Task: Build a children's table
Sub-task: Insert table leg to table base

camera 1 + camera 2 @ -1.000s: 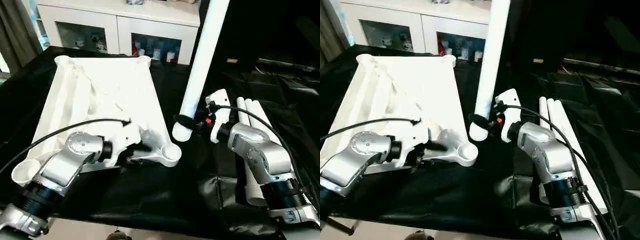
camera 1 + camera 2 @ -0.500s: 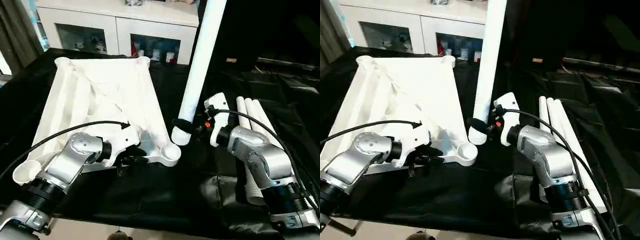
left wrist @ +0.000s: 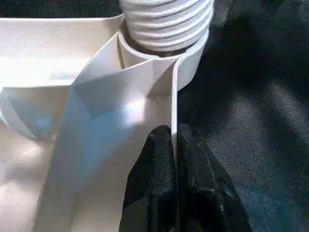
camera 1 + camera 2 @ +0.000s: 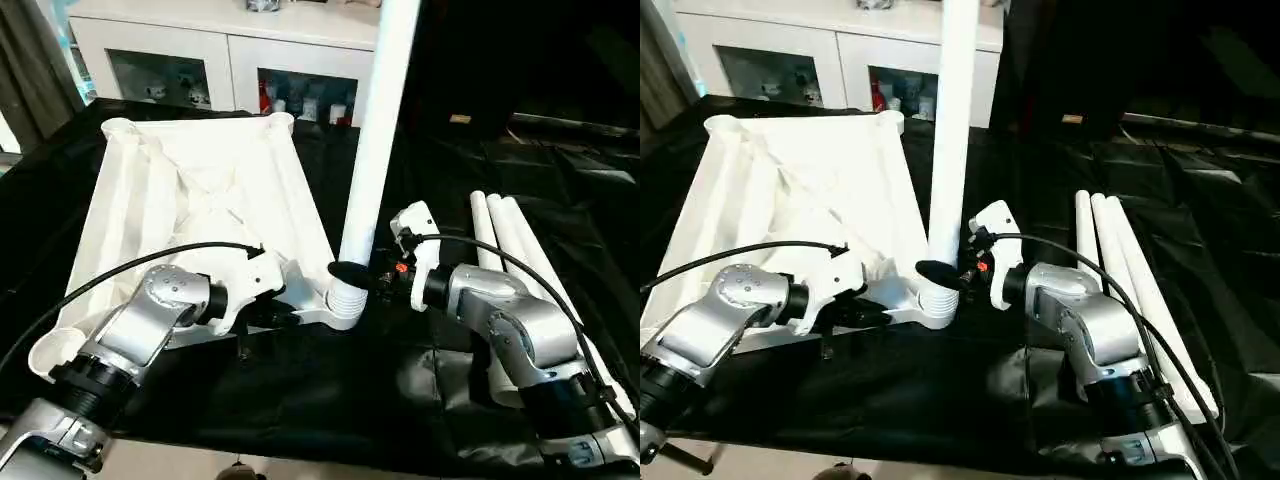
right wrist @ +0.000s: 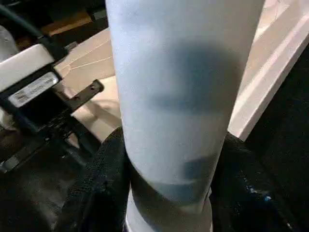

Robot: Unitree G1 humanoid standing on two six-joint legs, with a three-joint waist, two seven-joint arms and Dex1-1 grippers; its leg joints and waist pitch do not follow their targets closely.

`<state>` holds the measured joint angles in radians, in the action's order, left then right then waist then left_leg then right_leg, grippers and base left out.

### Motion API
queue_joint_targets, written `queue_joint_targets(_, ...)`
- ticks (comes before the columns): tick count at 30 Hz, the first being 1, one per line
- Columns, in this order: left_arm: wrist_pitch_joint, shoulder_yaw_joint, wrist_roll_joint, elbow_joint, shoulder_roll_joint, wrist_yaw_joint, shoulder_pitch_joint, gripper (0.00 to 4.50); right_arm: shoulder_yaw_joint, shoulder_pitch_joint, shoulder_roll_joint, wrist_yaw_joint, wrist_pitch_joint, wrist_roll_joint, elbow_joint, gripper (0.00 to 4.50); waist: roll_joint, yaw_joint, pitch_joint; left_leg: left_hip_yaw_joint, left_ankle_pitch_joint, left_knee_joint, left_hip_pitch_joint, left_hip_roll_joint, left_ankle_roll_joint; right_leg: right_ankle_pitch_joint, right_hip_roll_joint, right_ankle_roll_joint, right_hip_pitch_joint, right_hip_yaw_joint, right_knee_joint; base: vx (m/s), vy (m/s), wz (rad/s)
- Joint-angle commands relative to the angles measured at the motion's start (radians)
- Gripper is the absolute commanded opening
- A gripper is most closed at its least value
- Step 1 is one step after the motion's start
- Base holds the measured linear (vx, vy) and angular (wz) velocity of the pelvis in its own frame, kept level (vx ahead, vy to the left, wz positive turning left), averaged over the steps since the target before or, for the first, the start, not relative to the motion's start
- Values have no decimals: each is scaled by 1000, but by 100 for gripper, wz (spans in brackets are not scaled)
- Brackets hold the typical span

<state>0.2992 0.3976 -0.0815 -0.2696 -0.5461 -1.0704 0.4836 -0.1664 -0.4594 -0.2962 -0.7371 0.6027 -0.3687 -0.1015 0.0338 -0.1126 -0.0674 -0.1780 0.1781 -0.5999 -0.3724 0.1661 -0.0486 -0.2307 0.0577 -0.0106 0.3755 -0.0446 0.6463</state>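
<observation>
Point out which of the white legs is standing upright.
The leg held by the right gripper, its ribbed end at the tabletop's near corner socket. The other legs lie flat.

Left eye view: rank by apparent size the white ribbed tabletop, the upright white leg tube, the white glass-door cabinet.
1. White ribbed tabletop, clearly largest.
2. Upright white leg tube and white glass-door cabinet: unsure, both are cut off by the frame's top and the cabinet is farther away.

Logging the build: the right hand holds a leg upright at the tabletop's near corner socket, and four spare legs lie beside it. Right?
Not quite. Three spare legs lie there, as the left eye view shows. The right hand does hold the upright leg at the tabletop corner socket.
</observation>
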Motion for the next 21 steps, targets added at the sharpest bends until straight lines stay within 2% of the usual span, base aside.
queue_joint_targets(1,-11,-8,-8,-4,19,-4,21,0,-1,-27,0,-2,-7,19,-36,189,-14,-1,71,26,170,74,20,65,-40,-59,96,-224,-36,53,-75,0,0,0)
queue_joint_targets(6,-15,-9,-5,9,24,-11,25,0,-21,-45,1,-13,-31,37,-77,188,-12,-2,72,26,157,74,19,66,-31,-41,96,-227,-36,51,-72,0,0,0)
queue_joint_targets(12,-15,-22,-9,11,27,-14,17,0,-20,-56,22,-21,-40,45,-124,188,-15,0,69,26,188,76,20,66,-39,-90,98,-223,-35,53,-78,0,0,0)
queue_joint_targets(16,-24,-35,-5,-11,40,6,21,0,3,-35,34,-15,-47,30,-140,188,-17,0,71,26,182,76,21,67,-39,-63,96,-227,-34,53,-76,0,0,0)
queue_joint_targets(17,-27,-37,-3,-17,43,10,23,0,10,-27,36,-12,-54,27,-144,188,-21,0,71,27,183,76,21,67,-39,-61,97,-228,-34,52,-76,0,0,0)
queue_joint_targets(18,-28,-38,-1,-21,46,14,26,0,17,-20,37,-7,-58,24,-148,188,-19,1,71,26,186,76,22,66,-39,-62,96,-228,-34,53,-77,0,0,0)
queue_joint_targets(21,-31,-43,2,-37,56,25,37,0,36,16,43,3,-80,19,-157,188,-20,-2,69,27,213,78,23,66,-41,-112,99,-220,-33,54,-84,0,0,0)
